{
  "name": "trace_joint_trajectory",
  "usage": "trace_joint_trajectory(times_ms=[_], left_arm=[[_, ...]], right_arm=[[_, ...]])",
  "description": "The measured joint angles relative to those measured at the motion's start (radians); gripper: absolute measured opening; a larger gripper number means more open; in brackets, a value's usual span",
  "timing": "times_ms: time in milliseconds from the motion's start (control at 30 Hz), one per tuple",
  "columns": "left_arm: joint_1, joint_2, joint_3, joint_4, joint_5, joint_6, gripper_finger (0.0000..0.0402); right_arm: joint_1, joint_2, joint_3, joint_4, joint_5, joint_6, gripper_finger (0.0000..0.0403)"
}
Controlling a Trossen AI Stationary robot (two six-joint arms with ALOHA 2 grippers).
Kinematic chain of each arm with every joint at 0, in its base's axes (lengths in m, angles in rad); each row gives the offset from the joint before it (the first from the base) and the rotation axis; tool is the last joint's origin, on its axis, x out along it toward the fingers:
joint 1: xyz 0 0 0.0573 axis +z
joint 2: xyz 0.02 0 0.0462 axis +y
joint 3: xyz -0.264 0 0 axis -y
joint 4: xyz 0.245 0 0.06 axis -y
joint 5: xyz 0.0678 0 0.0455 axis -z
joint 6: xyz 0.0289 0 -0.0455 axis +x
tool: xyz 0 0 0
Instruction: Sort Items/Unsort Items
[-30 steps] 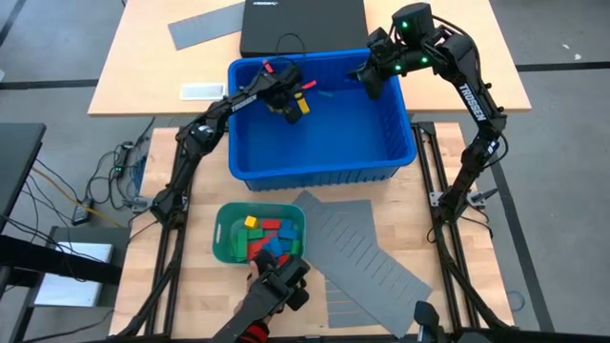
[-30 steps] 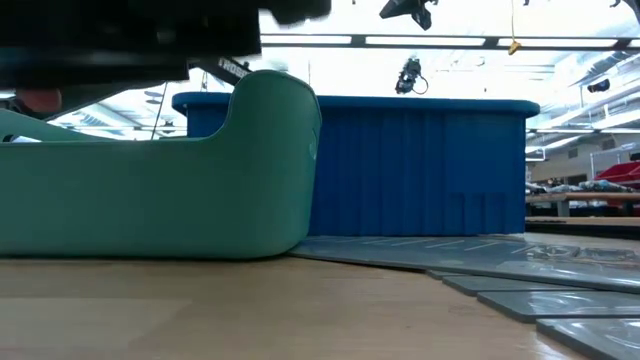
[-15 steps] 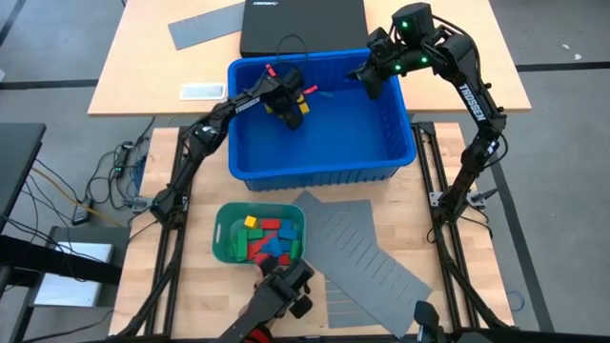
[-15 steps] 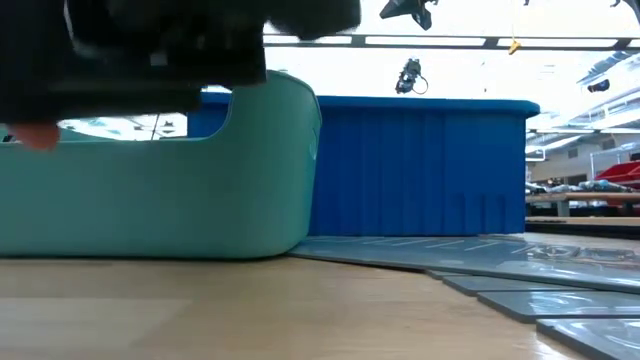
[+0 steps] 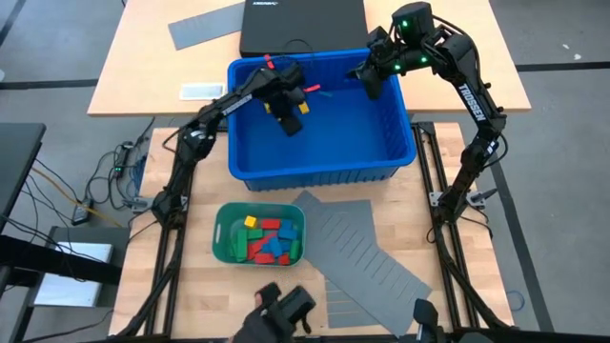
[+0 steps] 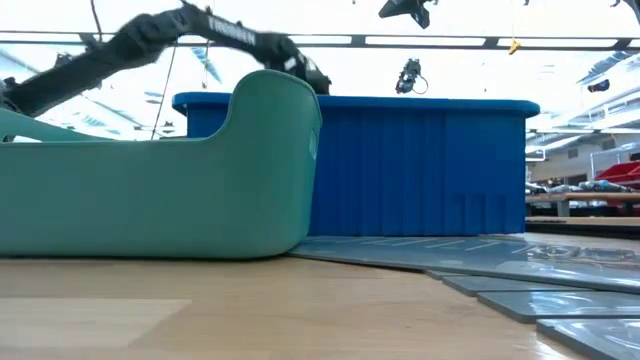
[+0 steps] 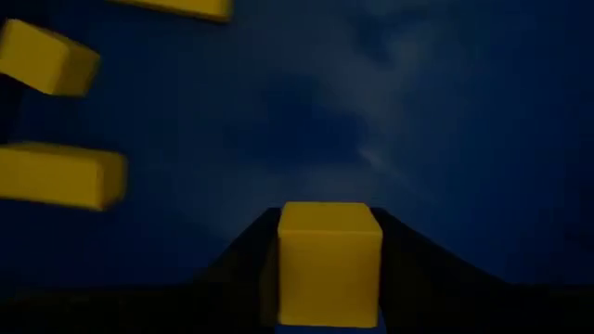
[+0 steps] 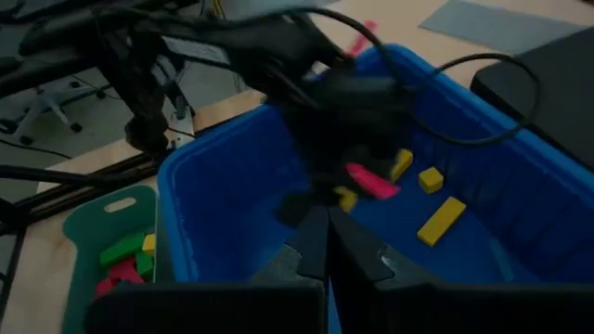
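Two dark six-joint arms are shown at a light wooden surface (image 5: 200,286). Nearest the front edge, a teal-green oblong plastic tray (image 5: 221,238) is seen holding small rectangular toy blocks (image 5: 268,238) in red, yellow, green and blue. Just beside it, flat grey slotted divider sheets (image 5: 367,252) are laid on the surface, one corner reaching the foot of a large blue plastic bin (image 5: 324,171); in the low view the tray (image 6: 160,190) is seen standing in front of the bin (image 6: 420,170). Over the far left part of the bin, the left end effector (image 5: 289,112) is held pointing down, pinching a yellow block (image 7: 329,263) between its two fingers, as the left wrist view shows. Several loose yellow blocks (image 7: 60,174) are seen lying on the bin floor beside it. At the far right corner of the bin, above its rim, the right end effector (image 5: 370,84) is held with its fingers pressed together and nothing between them. Farther back, a black rectangular case (image 5: 300,24) and another grey sheet (image 5: 205,26) are laid on a second wooden surface.
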Motion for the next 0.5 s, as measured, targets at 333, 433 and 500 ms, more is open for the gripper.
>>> trace_joint_trajectory(times_ms=[333, 433, 500], left_arm=[[-0.139, -0.305, 0.001, -0.151, 0.151, -0.163, 0.013], [-0.189, -0.371, 0.001, -0.212, 0.161, -0.245, 0.013], [-0.231, -0.406, -0.009, -0.225, 0.156, -0.291, 0.013]], right_arm=[[0.0, 0.0, 0.0, 0.049, 0.001, -0.041, 0.0004], [0.0, 0.0, 0.0, 0.052, 0.001, -0.057, 0.0003], [0.0, 0.0, 0.0, 0.052, 0.001, -0.072, 0.0002]])
